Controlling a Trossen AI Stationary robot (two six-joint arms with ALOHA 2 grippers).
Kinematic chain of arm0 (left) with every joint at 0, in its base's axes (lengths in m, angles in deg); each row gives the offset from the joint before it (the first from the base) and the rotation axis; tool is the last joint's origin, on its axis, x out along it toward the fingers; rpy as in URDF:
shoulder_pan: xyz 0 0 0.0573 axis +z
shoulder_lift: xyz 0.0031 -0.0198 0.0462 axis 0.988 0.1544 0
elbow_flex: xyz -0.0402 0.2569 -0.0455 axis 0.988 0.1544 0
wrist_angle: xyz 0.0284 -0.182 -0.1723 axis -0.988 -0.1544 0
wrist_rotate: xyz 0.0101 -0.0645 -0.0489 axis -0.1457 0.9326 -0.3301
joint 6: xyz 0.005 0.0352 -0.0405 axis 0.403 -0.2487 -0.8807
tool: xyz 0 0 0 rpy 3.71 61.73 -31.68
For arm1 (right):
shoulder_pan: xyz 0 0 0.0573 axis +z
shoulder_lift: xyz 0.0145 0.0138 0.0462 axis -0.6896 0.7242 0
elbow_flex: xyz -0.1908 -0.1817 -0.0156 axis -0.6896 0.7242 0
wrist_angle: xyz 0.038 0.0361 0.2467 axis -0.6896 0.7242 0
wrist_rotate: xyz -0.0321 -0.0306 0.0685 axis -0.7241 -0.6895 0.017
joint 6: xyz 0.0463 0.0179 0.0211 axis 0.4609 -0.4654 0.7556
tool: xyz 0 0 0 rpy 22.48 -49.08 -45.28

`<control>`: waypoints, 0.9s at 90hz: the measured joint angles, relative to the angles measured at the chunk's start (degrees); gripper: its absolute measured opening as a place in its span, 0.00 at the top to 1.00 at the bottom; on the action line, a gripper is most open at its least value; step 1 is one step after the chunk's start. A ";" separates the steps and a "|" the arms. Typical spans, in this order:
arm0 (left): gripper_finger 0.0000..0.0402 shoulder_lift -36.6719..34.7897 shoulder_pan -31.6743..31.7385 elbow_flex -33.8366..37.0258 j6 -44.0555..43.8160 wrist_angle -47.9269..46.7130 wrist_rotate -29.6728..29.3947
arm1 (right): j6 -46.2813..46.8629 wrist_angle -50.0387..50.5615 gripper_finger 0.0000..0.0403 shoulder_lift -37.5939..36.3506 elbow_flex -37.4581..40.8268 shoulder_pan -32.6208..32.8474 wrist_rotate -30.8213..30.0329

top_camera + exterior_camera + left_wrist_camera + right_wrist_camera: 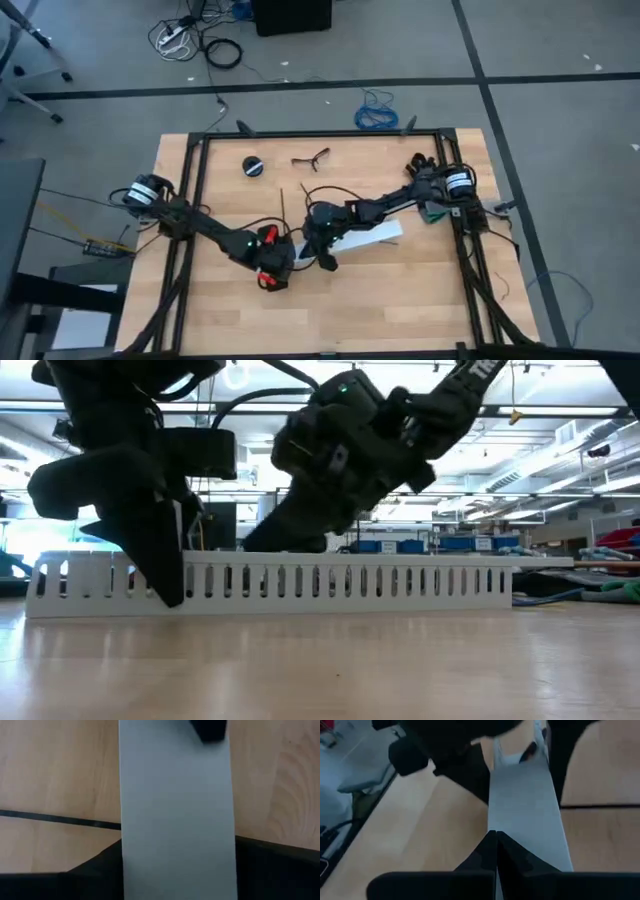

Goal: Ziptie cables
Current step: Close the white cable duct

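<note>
In the right wrist view the right arm's two dark fingers (495, 852) are pressed together with no gap, their tips resting on the edge of a long white slotted strip (525, 810); whether they pinch its wall cannot be told. From above, this right gripper (322, 245) sits at the strip's (365, 235) left end, near the middle of the wooden table (400, 300). The left gripper (285, 258) is just beside it, at the same end of the strip. In the left wrist view the strip (175, 810) fills the middle and the left fingers show on either side of it, spread wide apart. In the low view the strip (350, 580) stands on edge, with both arms down at its left part. The cables (318, 190), thin dark wires, lie on the table near the right gripper. Toward the far edge lie a small dark round object (253, 166) and a thin bent dark piece (311, 158).
</note>
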 joint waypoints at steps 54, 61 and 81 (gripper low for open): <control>0.22 -4.66 -1.41 -0.13 -0.08 -4.75 1.51 | 0.48 4.46 1.00 -1.05 -0.18 -0.57 -1.41; 0.22 -4.66 -2.59 -0.11 -1.77 -6.93 1.71 | 0.96 4.16 1.00 -1.03 -0.12 -0.93 -1.09; 0.24 -5.63 -5.27 -0.11 -4.45 -10.20 -0.90 | 2.68 4.04 1.00 -1.03 -0.10 -1.03 -1.73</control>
